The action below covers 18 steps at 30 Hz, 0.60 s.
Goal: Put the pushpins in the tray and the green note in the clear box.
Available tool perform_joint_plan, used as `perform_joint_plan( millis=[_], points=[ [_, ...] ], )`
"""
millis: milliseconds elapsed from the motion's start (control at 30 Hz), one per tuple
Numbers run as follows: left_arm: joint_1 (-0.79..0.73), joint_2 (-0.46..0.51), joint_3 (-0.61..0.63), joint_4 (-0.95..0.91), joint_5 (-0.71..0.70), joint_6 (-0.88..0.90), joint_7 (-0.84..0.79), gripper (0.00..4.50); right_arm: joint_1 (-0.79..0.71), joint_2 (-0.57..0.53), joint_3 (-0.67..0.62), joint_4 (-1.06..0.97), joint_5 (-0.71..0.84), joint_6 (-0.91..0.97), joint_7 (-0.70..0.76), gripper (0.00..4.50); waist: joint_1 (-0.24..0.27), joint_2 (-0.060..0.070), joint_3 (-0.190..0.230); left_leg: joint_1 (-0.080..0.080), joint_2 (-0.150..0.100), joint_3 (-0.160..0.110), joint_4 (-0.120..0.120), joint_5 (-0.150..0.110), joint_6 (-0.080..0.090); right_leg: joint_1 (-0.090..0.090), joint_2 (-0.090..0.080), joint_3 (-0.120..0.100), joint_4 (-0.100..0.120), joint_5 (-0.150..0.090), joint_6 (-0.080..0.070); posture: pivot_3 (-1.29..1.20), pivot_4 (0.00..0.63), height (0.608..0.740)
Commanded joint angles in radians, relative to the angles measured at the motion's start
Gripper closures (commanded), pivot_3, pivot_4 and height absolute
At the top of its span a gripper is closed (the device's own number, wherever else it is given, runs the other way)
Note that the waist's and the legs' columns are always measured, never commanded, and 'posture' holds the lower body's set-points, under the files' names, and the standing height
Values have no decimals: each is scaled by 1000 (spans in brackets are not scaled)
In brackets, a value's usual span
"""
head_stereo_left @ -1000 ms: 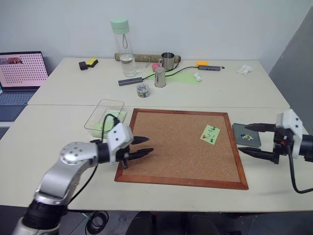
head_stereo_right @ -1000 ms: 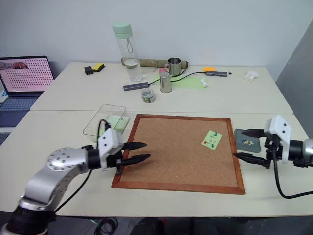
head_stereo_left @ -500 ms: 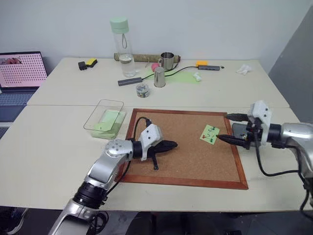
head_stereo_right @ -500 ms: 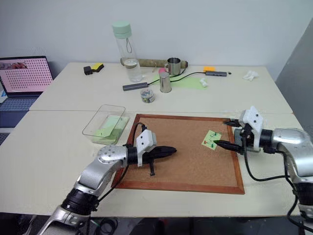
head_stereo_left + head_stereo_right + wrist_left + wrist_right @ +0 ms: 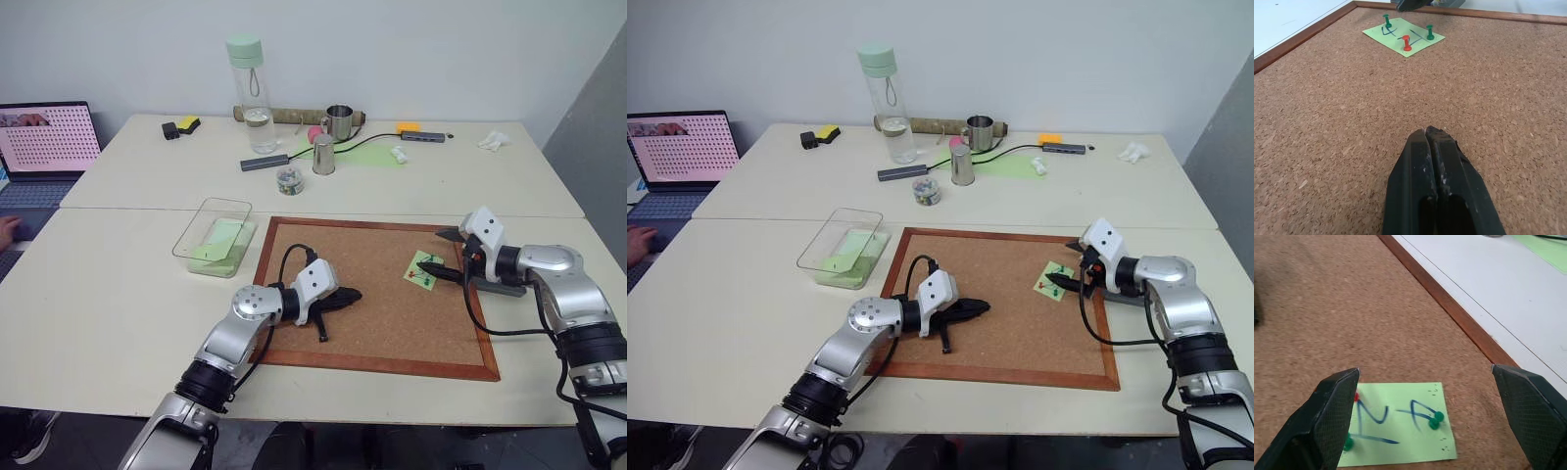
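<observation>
Right gripper (image 5: 1425, 396) spread, now over green note (image 5: 1403, 36), left gripper (image 5: 1431, 134) newly pressed together, three pushpins (image 5: 1407, 43), two green, one red.

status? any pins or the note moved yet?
Nothing done: three pushpins still pin the green note to the cork board. In hand: the open right claw straddles the note; the left claw is shut, empty, mid-board. Left: pins to the tray, note to the clear box.
</observation>
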Motion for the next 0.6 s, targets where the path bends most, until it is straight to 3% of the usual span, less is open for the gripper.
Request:
perform_joint_plan(
  millis=[33,600],
  points=[
    [19,-3,-4,6,18,6,12,4500,-35,4,-16,45,-7,-49,15,865,0,0,0,0,0,0,0,0,0,0,0,0,0,0,0,0,150,740],
    [24,9,5,2,22,10,19,4500,-76,40,-27,184,-17,-81,36,4253,-5,0,0,1,0,0,0,0,0,0,0,0,1,0,0,0,150,740]
  ],
)
